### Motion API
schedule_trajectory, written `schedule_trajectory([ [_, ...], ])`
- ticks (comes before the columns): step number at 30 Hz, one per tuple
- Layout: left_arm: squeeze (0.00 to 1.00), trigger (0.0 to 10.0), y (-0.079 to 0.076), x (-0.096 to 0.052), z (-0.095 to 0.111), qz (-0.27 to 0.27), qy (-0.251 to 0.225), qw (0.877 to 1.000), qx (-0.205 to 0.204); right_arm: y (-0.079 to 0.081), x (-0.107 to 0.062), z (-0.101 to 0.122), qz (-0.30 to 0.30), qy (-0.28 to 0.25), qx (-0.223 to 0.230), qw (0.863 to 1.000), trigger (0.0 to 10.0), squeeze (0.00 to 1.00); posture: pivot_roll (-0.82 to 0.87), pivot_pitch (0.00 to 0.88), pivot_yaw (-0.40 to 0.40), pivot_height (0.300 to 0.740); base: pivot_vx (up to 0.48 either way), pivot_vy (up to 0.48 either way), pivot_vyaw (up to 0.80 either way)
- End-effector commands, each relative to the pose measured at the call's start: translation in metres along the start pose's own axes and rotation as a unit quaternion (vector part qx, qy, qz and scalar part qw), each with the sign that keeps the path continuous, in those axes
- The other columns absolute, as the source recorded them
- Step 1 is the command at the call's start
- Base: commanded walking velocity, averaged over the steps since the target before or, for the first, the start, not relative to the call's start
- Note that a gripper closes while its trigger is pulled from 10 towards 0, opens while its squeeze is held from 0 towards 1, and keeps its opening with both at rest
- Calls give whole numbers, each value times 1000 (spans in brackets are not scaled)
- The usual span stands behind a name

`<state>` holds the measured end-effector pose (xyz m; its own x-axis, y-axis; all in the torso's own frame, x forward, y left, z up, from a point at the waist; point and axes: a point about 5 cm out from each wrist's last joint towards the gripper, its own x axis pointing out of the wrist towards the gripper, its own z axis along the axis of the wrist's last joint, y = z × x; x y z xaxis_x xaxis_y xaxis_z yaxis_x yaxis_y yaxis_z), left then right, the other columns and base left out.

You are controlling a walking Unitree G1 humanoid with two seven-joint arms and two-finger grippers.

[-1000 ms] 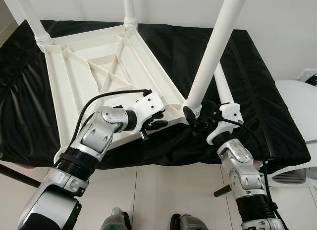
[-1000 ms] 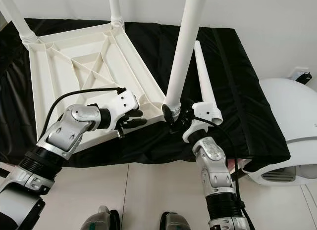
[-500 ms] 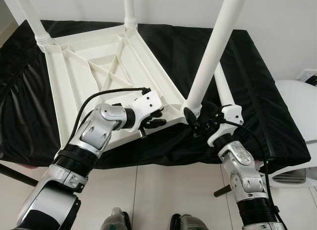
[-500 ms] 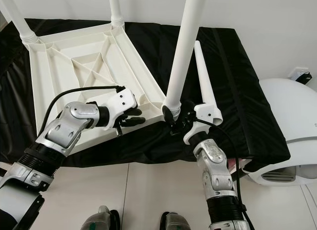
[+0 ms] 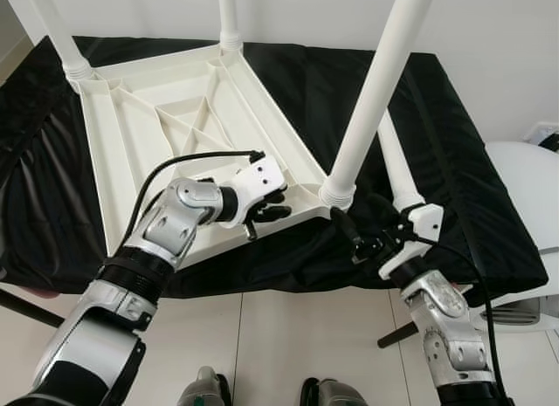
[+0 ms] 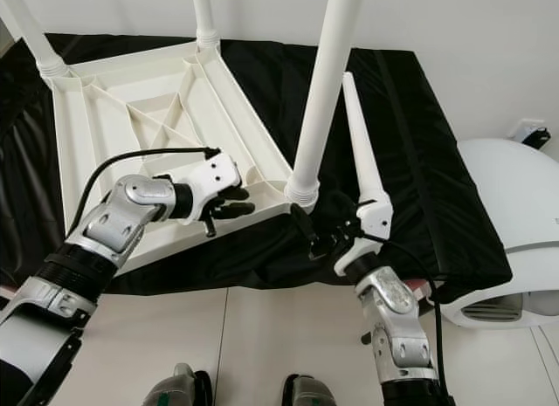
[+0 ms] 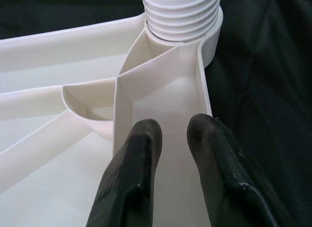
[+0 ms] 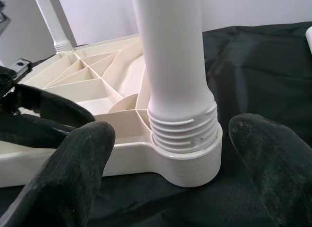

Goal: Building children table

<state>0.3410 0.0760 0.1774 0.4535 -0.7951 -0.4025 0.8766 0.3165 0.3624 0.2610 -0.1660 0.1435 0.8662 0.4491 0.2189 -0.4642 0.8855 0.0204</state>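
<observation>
The white children's table top (image 5: 148, 135) lies upside down on a black cloth (image 5: 454, 161). Two legs stand in its far corners (image 5: 59, 35). A third leg (image 5: 376, 83) stands upright in the near right corner socket (image 8: 187, 154), its threads still showing above the collar. A loose leg (image 5: 395, 166) lies on the cloth just right of it. My left gripper (image 7: 173, 134) rests open on the ribbed underside near that corner, nothing between its fingers. My right gripper (image 5: 360, 224) is open, just short of the socket, its fingers (image 8: 73, 158) spread wide on either side.
The cloth-covered table's near edge runs just under both grippers, with tiled floor (image 5: 279, 336) below. A white rounded appliance (image 5: 524, 179) stands at the right, beside the table. The far side of the table meets a white wall.
My right gripper has let go of the near right leg's base, opened and drawn back toward me. The left gripper has stayed on the table top.
</observation>
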Motion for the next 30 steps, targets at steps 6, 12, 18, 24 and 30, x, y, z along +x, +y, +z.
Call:
schedule_trajectory([
  [6,0,10000,2,3,4,-2,-10,1000,3,-5,-15,5,15,5,5,1000,10000,0,-55,102,32,740,0,0,0],
  [12,0,10000,5,6,6,-1,-15,1000,2,-4,-23,5,31,12,-1,999,10000,0,-62,100,29,740,0,0,0],
  [18,0,10000,3,13,11,-6,-28,1000,-9,-8,-30,4,43,26,-12,999,10000,0,-76,95,28,740,0,0,0],
  [24,0,10000,1,16,11,-9,-29,999,-15,-8,-31,5,45,27,-13,999,10000,0,-82,90,26,740,0,0,0],
  [30,1000,10000,-1,20,9,-13,-30,999,-31,-9,-33,5,51,32,-15,998,10000,0,-87,84,24,740,0,0,0],
])
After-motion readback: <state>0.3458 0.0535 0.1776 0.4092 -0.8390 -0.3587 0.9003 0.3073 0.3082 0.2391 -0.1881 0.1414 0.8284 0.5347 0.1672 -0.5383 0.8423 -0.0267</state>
